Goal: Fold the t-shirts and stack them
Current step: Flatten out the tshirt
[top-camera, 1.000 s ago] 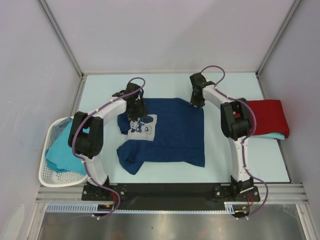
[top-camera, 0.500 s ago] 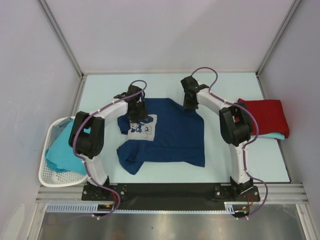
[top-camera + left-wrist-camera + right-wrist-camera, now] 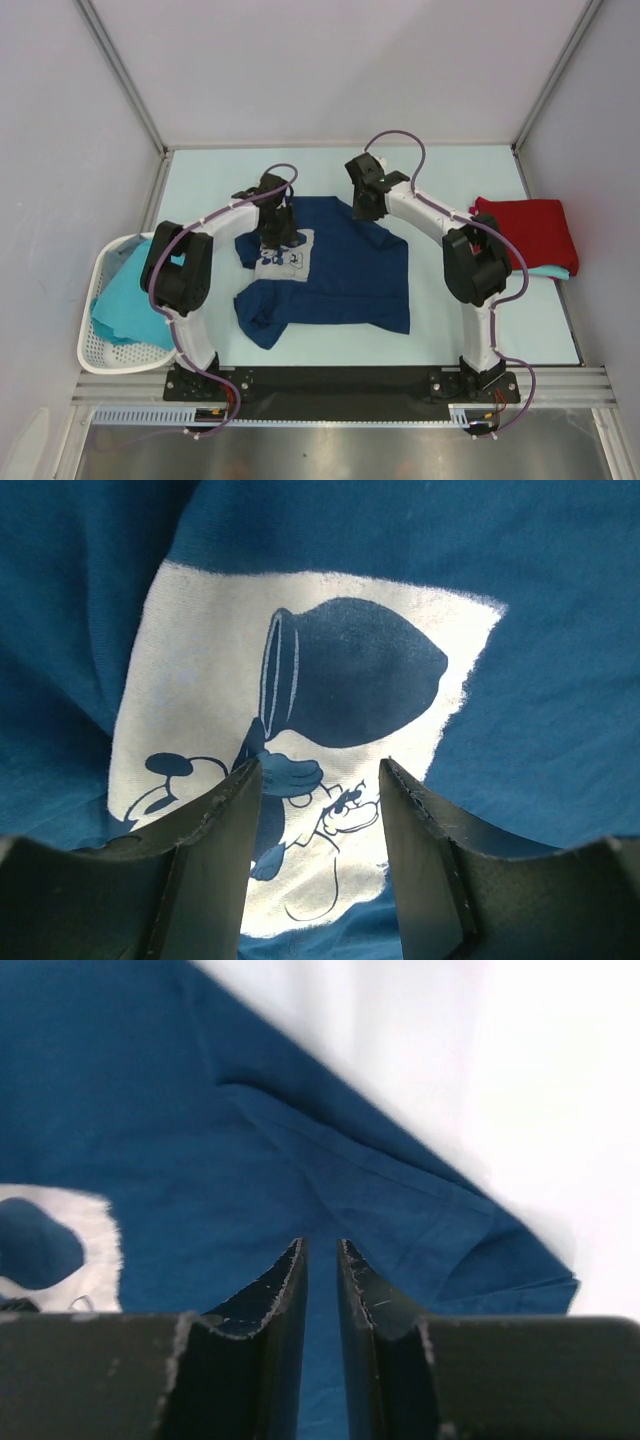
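A navy blue t-shirt (image 3: 340,280) with a pale grey chest print (image 3: 283,258) lies partly folded in the middle of the table. My left gripper (image 3: 277,232) is open, its fingers astride the lower part of the print (image 3: 220,680), nothing between them (image 3: 320,775). My right gripper (image 3: 365,208) is at the shirt's far edge, its jaws nearly closed with navy cloth (image 3: 150,1110) in the narrow gap (image 3: 321,1250); the far right corner is drawn inward. A folded red t-shirt (image 3: 530,232) lies on a turquoise one (image 3: 545,271) at the right.
A white perforated basket (image 3: 95,350) at the left table edge holds turquoise cloth (image 3: 125,300). Grey walls enclose the pale table (image 3: 450,170) at the back and both sides.
My right gripper has moved left along the far edge, taking the shirt's far right corner inward with it. My left gripper has stayed over the print.
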`<move>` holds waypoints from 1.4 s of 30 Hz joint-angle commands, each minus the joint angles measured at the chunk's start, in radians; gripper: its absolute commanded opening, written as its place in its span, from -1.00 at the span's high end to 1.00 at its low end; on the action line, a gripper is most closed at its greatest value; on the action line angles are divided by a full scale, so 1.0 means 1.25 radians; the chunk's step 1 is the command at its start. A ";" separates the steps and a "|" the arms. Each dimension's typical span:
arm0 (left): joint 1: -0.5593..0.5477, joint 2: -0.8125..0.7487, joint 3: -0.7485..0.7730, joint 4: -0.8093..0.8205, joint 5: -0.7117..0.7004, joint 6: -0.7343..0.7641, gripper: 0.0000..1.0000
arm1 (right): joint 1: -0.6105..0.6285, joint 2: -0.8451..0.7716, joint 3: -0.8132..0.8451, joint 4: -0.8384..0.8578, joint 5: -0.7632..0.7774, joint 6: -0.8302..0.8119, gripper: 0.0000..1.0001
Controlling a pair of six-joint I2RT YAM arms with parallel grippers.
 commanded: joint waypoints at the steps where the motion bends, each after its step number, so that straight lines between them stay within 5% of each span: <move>1: -0.006 -0.001 -0.001 0.013 0.009 -0.009 -0.11 | -0.042 -0.003 0.006 -0.003 0.012 0.001 0.53; 11: -0.009 -0.008 -0.017 0.014 0.009 -0.005 -0.11 | -0.076 0.020 -0.019 0.002 0.030 -0.005 0.23; 42: -0.015 -0.019 -0.040 0.015 0.009 -0.001 -0.10 | -0.109 0.057 -0.080 0.029 0.024 0.009 0.12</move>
